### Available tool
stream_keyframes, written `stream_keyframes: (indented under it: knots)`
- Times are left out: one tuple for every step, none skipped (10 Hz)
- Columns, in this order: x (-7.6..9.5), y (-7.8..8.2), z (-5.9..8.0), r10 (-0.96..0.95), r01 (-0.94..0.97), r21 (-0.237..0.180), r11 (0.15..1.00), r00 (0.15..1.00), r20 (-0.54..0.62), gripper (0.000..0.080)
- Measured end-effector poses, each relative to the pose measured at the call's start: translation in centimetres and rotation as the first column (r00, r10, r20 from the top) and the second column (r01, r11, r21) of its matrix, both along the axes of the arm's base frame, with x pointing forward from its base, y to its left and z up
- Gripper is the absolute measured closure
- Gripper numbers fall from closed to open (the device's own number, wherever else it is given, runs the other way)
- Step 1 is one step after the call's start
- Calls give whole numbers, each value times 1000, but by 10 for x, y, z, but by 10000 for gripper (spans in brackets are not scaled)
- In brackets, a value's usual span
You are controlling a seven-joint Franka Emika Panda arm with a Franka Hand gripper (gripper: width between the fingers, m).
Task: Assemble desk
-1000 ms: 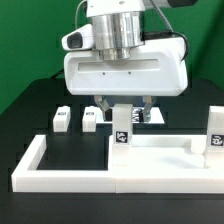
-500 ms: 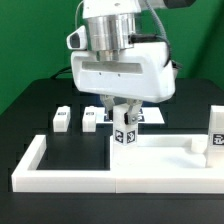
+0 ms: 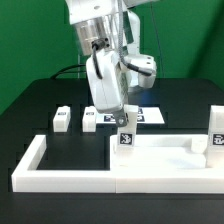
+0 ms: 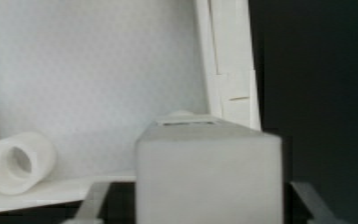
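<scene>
The white desk tabletop panel [image 3: 160, 150] lies flat inside the border rail. My gripper [image 3: 125, 124] reaches down from above and is shut on a short square white leg [image 3: 124, 139] with a tag marker. This leg stands upright on the panel's corner at the exterior view's left. In the wrist view the leg [image 4: 204, 168] fills the space between my fingers [image 4: 94, 203], over the tabletop [image 4: 105, 80] with a round corner hole [image 4: 16, 165]. A second leg [image 3: 216, 134] stands upright at the panel's right end. Two more legs [image 3: 62, 118] [image 3: 91, 118] lie behind the rail.
The long white border rail [image 3: 60, 172] runs along the front and left side of the panel. The marker board [image 3: 150, 116] lies flat behind the arm. The table top is black, with a green backdrop behind it.
My wrist has turned by about a quarter turn over the held leg. The broad gripper body now shows edge-on. The leg has turned with it.
</scene>
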State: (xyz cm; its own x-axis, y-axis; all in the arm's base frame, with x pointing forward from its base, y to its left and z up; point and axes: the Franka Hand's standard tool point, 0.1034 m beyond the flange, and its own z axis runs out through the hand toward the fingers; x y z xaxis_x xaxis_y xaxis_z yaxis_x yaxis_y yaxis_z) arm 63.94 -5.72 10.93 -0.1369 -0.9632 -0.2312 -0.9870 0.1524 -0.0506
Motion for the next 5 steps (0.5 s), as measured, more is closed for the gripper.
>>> stream_keyframes:
  knots:
    - [0,0,0,17,-17,-1,1000,1000,3,505]
    - [0,-1,-1,109,-108,-25,994,994,22,505]
    - [3,-2,-2,351,-344,-96,934,934,69,307]
    - [3,-2,-3,578,-564,-138,814,811,97,202]
    - [3,-3,-2,603,-588,-146,796,791,102,202]
